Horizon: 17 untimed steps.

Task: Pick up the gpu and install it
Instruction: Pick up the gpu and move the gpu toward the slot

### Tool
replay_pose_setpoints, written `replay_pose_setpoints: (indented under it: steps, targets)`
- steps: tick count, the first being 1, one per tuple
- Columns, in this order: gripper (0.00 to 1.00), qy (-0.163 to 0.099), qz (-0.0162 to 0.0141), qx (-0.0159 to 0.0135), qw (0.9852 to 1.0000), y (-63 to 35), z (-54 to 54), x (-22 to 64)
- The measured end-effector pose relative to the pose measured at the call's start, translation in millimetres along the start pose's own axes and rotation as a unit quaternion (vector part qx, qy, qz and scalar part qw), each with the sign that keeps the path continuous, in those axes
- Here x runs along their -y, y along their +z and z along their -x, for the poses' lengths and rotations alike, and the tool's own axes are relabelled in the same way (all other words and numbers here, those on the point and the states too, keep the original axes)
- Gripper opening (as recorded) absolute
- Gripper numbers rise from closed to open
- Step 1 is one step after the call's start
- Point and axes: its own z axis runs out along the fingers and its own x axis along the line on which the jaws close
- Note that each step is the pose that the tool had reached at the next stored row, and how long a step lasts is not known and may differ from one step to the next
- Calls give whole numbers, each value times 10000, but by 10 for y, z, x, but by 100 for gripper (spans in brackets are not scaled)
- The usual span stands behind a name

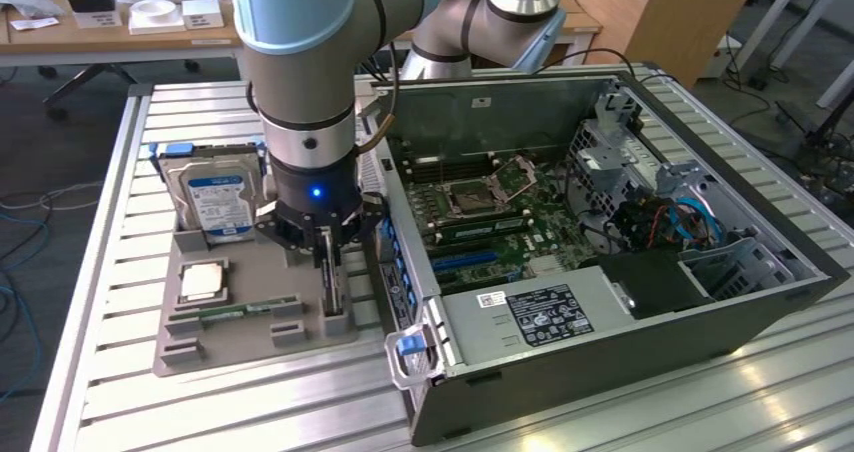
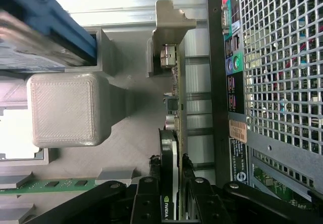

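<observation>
The end effector pinched both faces of the thin, green-edged gpu, which stood on edge in a matte grey, finely ridged holder on the slatted aluminium worktop.

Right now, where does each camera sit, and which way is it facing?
Exterior view: off the arm, raised, looking down on the open computer case and gray holder; the arm and pincer show.
Wrist view: on the wrist, looking along the pincer at the gpu standing on edge in the holder.
Both show the pincer, gpu, holder, computer case and hard drive.
</observation>
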Motion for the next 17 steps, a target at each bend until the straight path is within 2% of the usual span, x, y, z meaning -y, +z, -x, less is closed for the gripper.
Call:
replay_pose_setpoints:
  steps: [11, 15, 17]
  targets:
    - [27, -1, 0, 0, 10000, 1, 0, 0]
    - [27, -189, 3, -8, 9998, 3, 0, 0]
    - [27, -200, 4, -9, 9998, 4, 0, 0]
